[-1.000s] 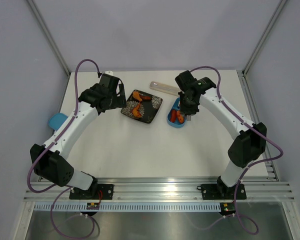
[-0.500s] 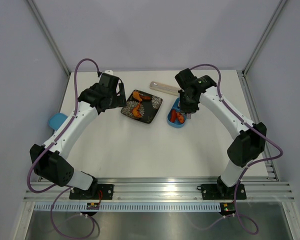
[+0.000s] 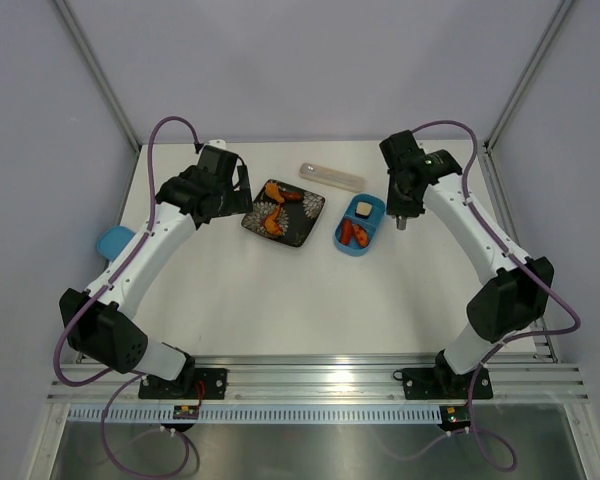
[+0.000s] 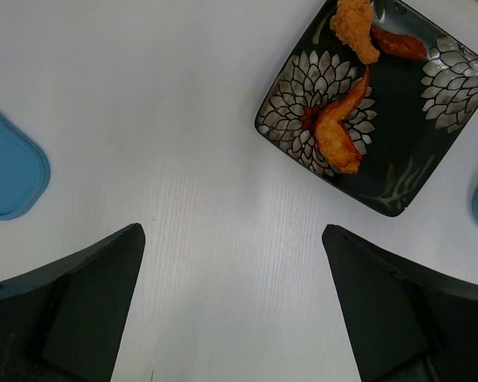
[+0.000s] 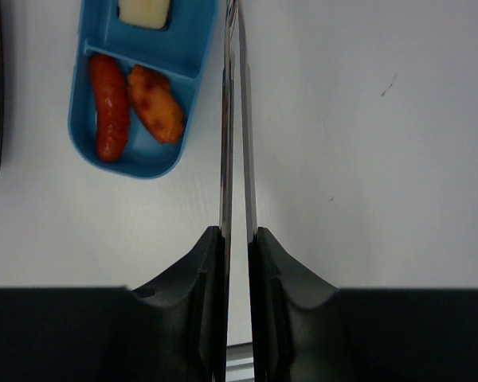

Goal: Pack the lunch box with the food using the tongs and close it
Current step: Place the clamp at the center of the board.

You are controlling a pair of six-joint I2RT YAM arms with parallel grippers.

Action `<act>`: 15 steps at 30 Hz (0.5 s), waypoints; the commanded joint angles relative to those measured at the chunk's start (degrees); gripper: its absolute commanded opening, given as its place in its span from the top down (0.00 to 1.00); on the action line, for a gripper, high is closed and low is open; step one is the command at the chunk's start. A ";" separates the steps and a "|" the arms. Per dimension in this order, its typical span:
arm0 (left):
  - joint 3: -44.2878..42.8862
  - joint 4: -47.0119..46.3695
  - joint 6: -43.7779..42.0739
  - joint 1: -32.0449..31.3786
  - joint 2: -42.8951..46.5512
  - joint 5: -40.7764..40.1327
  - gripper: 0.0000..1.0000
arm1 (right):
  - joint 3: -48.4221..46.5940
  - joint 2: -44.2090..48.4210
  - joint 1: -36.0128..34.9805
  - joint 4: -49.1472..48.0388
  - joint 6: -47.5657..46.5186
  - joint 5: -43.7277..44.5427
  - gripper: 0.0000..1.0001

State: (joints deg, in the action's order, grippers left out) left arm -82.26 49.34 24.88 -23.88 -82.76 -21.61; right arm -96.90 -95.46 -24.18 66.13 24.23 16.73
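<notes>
The right hand (image 5: 237, 239) grips the tongs (image 5: 233, 119), arms pressed together, just right of the open lunch box (image 5: 143, 165), which holds three pieces of food (image 5: 155, 103) and sits on the desk (image 3: 280, 300) right of the plate (image 4: 414, 159). The left hand (image 4: 231, 235) stands wide and empty left of the plate.

The left arm (image 3: 145, 245) and the right arm (image 3: 470, 228) share smooth white tubular links joined by chunky black joint housings. A purple cable (image 3: 170, 122) loops along each, and each stands on a black base plate (image 3: 195, 382). The pincer fingers (image 4: 88, 310) are matte black wedges.
</notes>
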 commanded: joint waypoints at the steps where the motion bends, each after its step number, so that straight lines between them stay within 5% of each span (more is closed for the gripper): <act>1: -0.89 -2.06 -0.54 0.15 0.94 -1.33 0.01 | 4.06 5.27 2.91 -6.07 1.00 6.29 0.95; 9: -0.71 -2.76 -0.71 0.24 0.67 0.07 0.01 | 20.07 6.61 11.17 -30.40 -0.84 13.50 0.95; 15: -0.80 -2.23 -1.06 0.24 1.46 -0.63 0.01 | 23.78 0.38 15.74 -37.47 -0.94 14.21 0.89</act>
State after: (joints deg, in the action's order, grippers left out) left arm -82.26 49.21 24.82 -23.88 -82.76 -21.50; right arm -73.17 -92.86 -9.72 38.00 23.70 27.38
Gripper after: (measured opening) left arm 0.988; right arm 0.291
